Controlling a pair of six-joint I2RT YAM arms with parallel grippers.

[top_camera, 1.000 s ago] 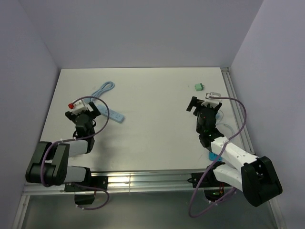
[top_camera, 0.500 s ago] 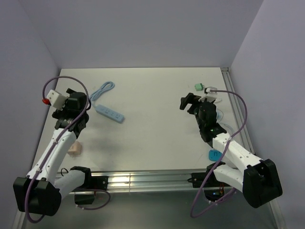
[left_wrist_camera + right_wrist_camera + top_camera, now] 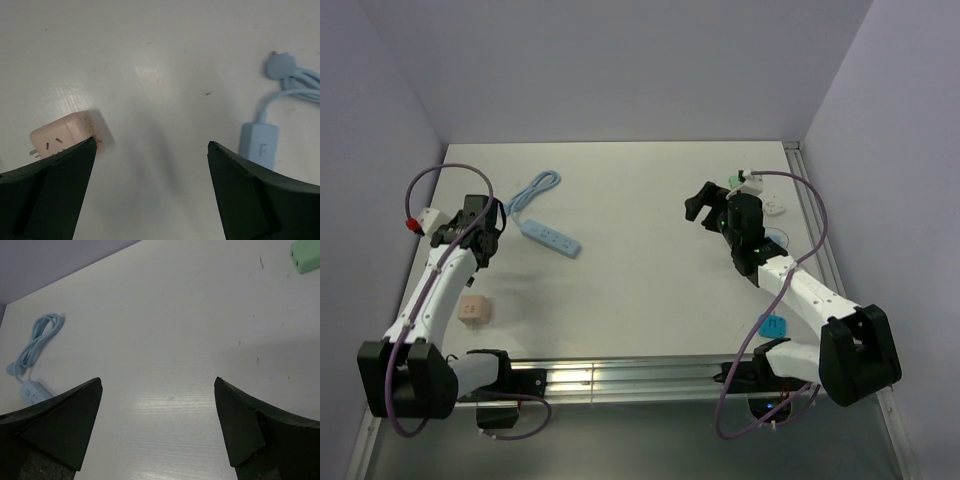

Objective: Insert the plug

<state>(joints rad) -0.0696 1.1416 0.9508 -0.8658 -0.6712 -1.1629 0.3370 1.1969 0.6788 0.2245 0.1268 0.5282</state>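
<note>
A light blue power strip (image 3: 552, 238) lies at the left centre of the table, its cable coiled (image 3: 535, 187) behind it. A pink plug adapter (image 3: 473, 310) sits near the front left. A green plug (image 3: 734, 182) lies at the back right. My left gripper (image 3: 485, 232) is open and empty above the table, left of the strip. Its wrist view shows the pink adapter (image 3: 65, 135) by the left finger and the strip's end (image 3: 257, 142) by the right, with the gripper (image 3: 152, 142) between them. My right gripper (image 3: 705, 208) is open and empty, with bare table under it (image 3: 158, 380).
A white adapter (image 3: 775, 205) and a pale cyan disc (image 3: 782, 237) lie near the right rail. A blue round piece (image 3: 773, 325) lies under the right arm. The right wrist view shows the strip (image 3: 30, 390), the coiled cable (image 3: 37, 340) and the green plug (image 3: 305, 255).
My left arm has unfolded and reached out to the left of the power strip, uncovering the pink adapter. My right gripper has swung left and farther back.
</note>
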